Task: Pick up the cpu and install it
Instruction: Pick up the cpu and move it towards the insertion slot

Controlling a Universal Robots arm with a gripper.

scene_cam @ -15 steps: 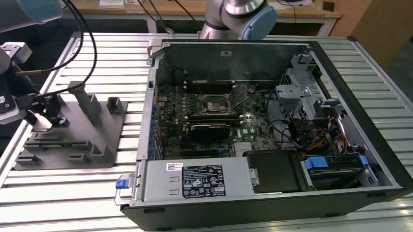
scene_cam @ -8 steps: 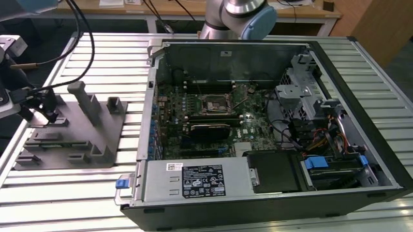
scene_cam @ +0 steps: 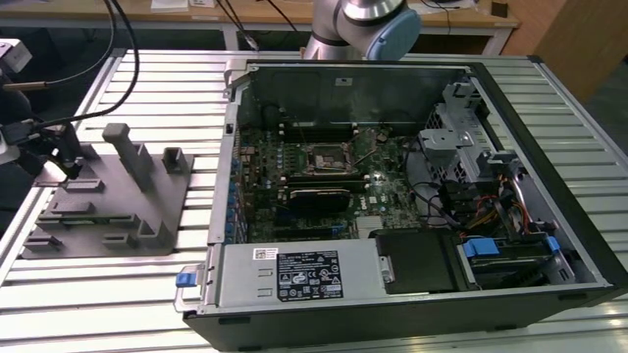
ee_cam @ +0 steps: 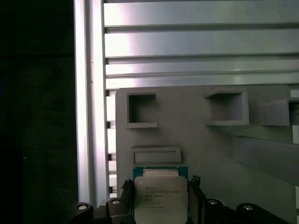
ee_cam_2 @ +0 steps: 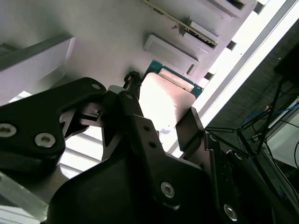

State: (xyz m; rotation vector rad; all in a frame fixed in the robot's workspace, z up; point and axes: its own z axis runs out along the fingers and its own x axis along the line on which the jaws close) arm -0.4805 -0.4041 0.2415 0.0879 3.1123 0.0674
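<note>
The cpu (ee_cam: pixel 160 198) is a small square chip with a pale silver top and a green rim. It is held above the grey plastic fixture block (ee_cam: pixel 210 149), near a shallow rectangular recess. In both wrist views my gripper (ee_cam: pixel 161 200) has one black finger pressed on each side of the cpu (ee_cam_2: pixel 166 100). In the second wrist view the gripper (ee_cam_2: pixel 163 109) is shut on the chip's two opposite edges. In the exterior view the gripper (scene_cam: pixel 69 170) hangs over the fixture block (scene_cam: pixel 108 213) at the exterior view's left. The black-framed motherboard socket (scene_cam: pixel 324 157) lies inside the open case.
An open computer case (scene_cam: pixel 393 184) takes up the middle and right of the slatted metal table (scene_cam: pixel 98 294). Upright posts (scene_cam: pixel 118 147) stand on the fixture block beside the gripper. Cables (scene_cam: pixel 98 66) run across the table's far left. The robot arm's base (scene_cam: pixel 363 22) stands behind the case.
</note>
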